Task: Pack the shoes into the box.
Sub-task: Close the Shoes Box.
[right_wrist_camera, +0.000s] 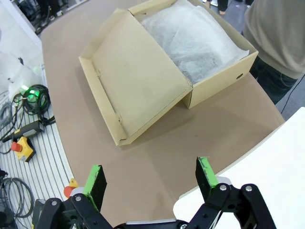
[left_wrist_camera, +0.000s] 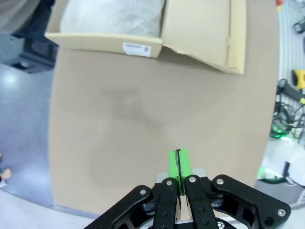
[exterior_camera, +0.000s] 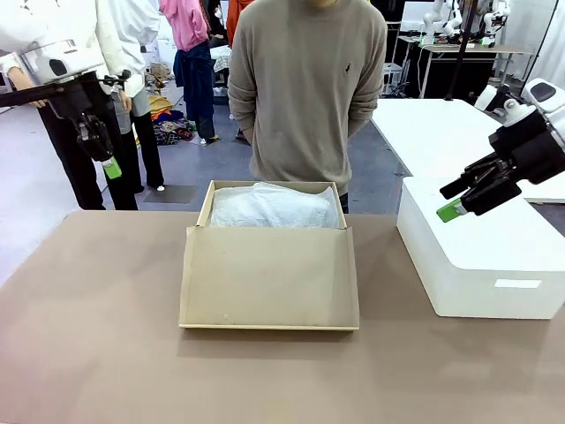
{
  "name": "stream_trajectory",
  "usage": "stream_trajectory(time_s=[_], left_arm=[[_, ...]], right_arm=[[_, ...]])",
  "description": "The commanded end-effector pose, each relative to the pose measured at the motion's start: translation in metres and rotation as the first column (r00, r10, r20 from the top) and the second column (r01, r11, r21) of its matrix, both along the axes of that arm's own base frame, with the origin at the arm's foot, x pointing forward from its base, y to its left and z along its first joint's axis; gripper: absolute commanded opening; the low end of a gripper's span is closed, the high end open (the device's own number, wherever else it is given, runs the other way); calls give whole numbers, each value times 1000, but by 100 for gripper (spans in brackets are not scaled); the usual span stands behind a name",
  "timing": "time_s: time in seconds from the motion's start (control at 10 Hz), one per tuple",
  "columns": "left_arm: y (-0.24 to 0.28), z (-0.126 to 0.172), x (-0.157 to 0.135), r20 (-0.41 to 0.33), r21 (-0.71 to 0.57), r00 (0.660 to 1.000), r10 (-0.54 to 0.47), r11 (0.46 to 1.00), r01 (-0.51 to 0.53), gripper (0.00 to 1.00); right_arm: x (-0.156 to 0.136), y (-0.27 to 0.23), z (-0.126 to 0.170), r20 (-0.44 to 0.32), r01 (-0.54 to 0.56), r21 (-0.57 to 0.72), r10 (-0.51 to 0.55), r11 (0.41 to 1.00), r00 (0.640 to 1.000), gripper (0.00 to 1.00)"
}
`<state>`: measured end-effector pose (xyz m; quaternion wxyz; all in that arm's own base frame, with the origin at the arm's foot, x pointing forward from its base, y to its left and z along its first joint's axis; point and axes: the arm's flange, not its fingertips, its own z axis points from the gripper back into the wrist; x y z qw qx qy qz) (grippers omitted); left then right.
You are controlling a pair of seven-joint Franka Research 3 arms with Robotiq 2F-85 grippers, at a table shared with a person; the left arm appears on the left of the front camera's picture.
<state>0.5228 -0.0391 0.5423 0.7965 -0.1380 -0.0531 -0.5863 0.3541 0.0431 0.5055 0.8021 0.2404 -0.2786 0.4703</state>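
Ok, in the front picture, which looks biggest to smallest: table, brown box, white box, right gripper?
1. table
2. brown box and white box, too alike to rank
3. right gripper

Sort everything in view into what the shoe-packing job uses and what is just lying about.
Belongs to the job:
brown cardboard shoebox, lid open
white tissue paper lining it
left gripper, shut
right gripper, open

Just lying about:
large white box beside the shoebox
cables beside the table
yellow emergency-stop button near the cables
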Motion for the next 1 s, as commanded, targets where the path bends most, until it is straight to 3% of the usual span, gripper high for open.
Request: stream_trajectory(time_s=[0.0, 0.1, 0.2, 0.6, 0.8, 0.9], left_arm=[[4, -8, 4, -105, -73, 992, 74, 994, -81, 0], [5, -19, 2, -134, -85, 985, 109, 989, -121, 0], [6, -33, 0, -115, -107, 980, 161, 979, -173, 0], [14, -75, -1, -186, -198, 957, 222, 946, -258, 0], [19, -79, -1, -208, -227, 954, 214, 938, -260, 0], [13, -76, 3, -194, -175, 959, 207, 955, -241, 0]], right_arm=[[3, 0, -1, 21, -19, 27, 19, 999, 1000, 100], [3, 0, -1, 21, -19, 27, 19, 999, 1000, 100], [3, 0, -1, 21, -19, 27, 19, 999, 1000, 100], [3, 0, -1, 21, -19, 27, 19, 999, 1000, 100], [3, 0, -1, 21, -19, 27, 19, 999, 1000, 100], [3, 0, -1, 21, -19, 27, 19, 999, 1000, 100]])
